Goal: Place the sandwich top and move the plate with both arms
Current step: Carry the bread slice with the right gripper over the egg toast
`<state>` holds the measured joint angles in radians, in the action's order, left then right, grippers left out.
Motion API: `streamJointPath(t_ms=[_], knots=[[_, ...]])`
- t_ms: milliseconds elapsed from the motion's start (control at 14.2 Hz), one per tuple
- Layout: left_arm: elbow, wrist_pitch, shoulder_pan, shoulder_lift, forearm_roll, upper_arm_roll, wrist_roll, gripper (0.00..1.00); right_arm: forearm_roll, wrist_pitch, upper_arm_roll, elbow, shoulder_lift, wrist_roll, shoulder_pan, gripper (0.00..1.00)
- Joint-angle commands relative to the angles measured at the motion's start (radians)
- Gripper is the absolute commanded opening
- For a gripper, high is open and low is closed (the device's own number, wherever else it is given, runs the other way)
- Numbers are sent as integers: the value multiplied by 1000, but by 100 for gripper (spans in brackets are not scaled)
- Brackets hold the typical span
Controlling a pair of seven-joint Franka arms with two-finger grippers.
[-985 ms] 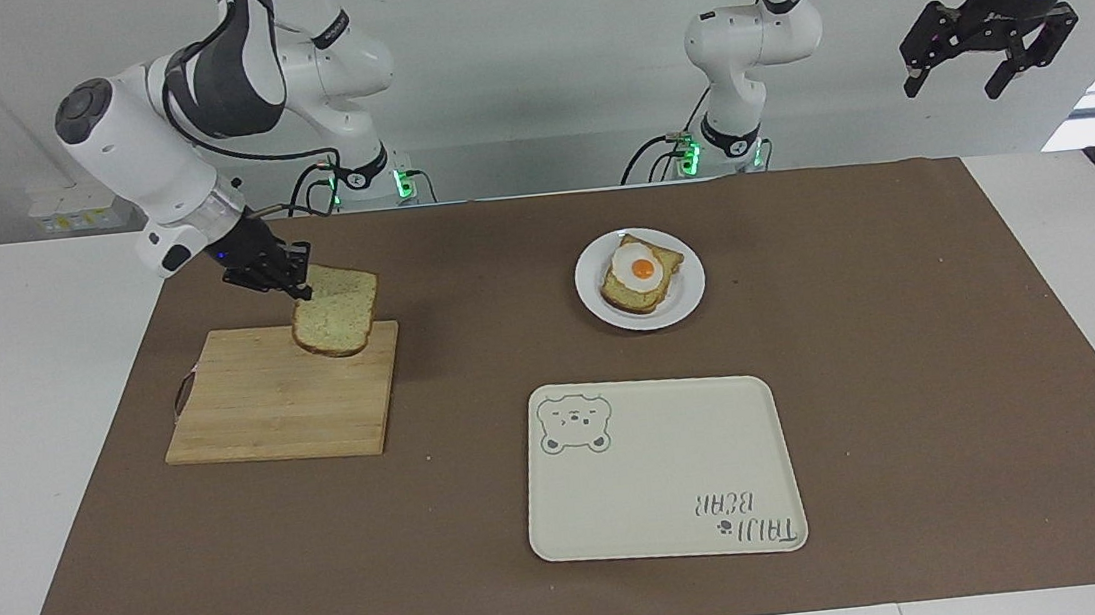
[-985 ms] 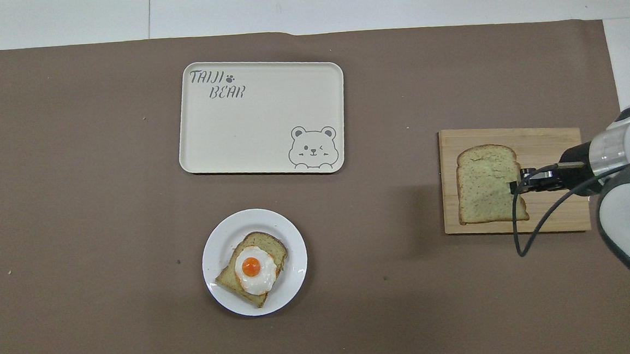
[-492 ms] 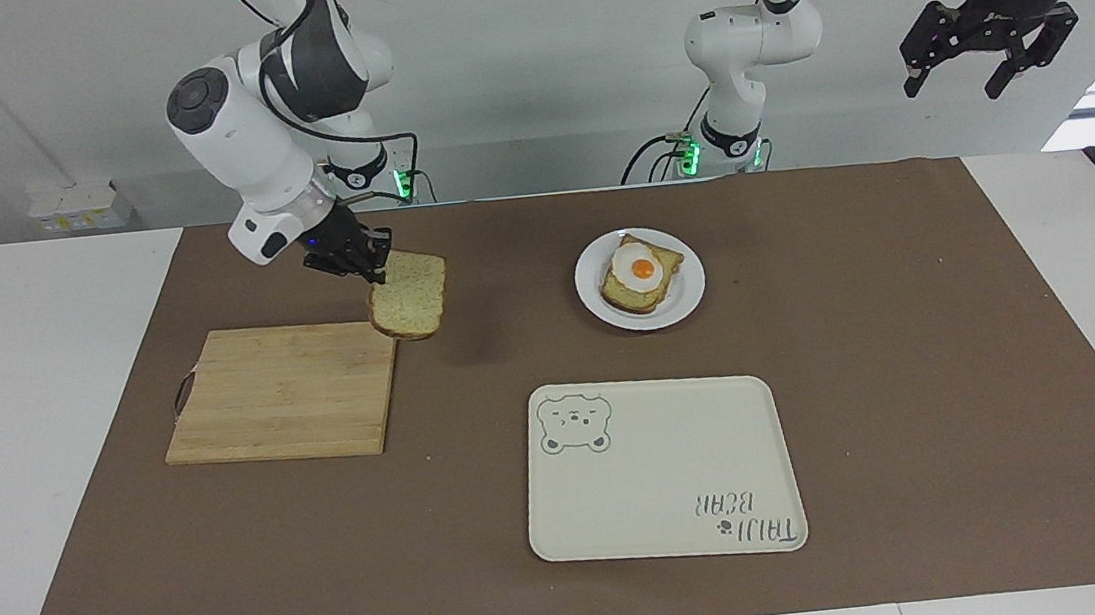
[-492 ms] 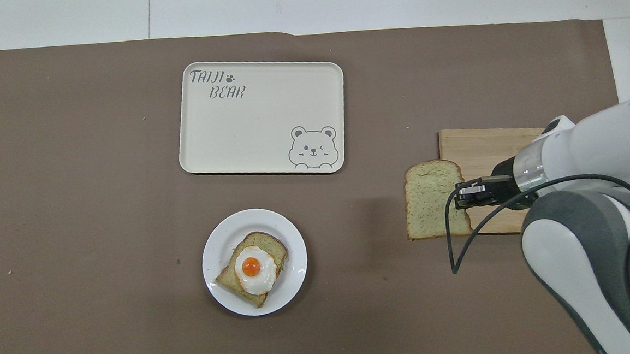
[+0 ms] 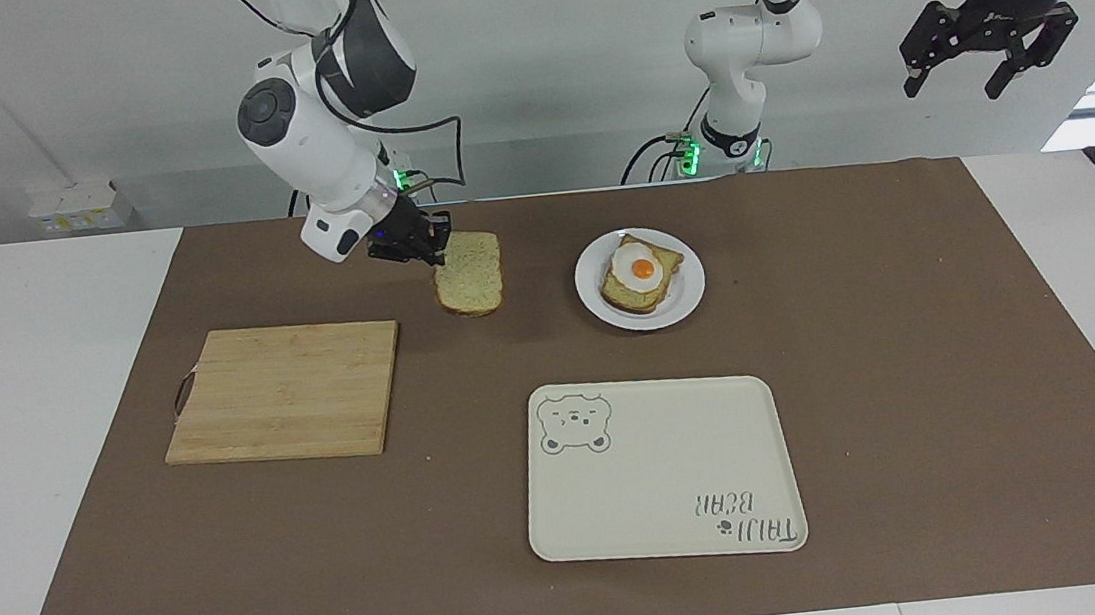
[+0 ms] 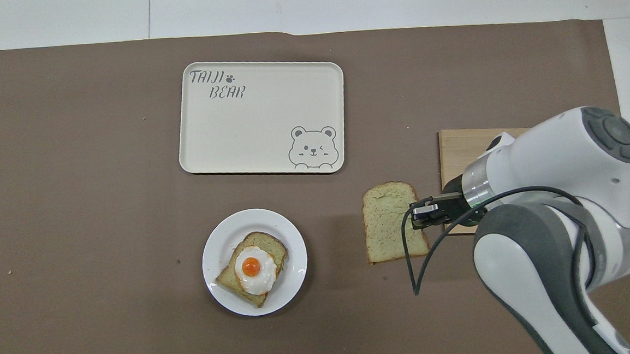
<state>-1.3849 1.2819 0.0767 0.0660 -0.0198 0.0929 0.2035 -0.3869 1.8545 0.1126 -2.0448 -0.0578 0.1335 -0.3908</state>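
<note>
Pinching the sandwich top [image 5: 469, 274] by one crust edge, the right tool [image 5: 421, 247] has its fingers closed tight on the slice and carries it in the air over the brown mat [image 5: 915, 363], between the wooden cutting board [image 5: 282, 391] and the plate [image 5: 687, 274]. The main risk, as I judge it, lies in that thin edge hold: bread is soft and porous, so it may sag, tear at the crust or twist out of the grip. A tilted slice could also land askew and push the fried egg [image 5: 641, 266], whose glossy white looks slippery, off the toast [image 5: 621, 292] beneath it. A hard descent might nudge the small, round, glazed plate across the mat. The slice is light tan with a darker crust and a rounded top; it hangs slightly tilted. Farther from the robots than the plate lies the cream rectangular tray [image 5: 664, 477], smooth with rounded corners. The left tool [image 5: 989, 52] waits high off the table's end, jaws spread wide, holding nothing.
</note>
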Motion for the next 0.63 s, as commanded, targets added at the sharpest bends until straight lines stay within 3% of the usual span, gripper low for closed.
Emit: streamJointPath(t_ms=[0, 563], knots=[[-33, 10, -5, 26, 6, -4, -7, 100, -93, 6, 1, -3, 4, 21, -19, 0], [-33, 10, -5, 26, 6, -4, -7, 100, -175, 86, -7, -5, 23, 57, -125, 0]])
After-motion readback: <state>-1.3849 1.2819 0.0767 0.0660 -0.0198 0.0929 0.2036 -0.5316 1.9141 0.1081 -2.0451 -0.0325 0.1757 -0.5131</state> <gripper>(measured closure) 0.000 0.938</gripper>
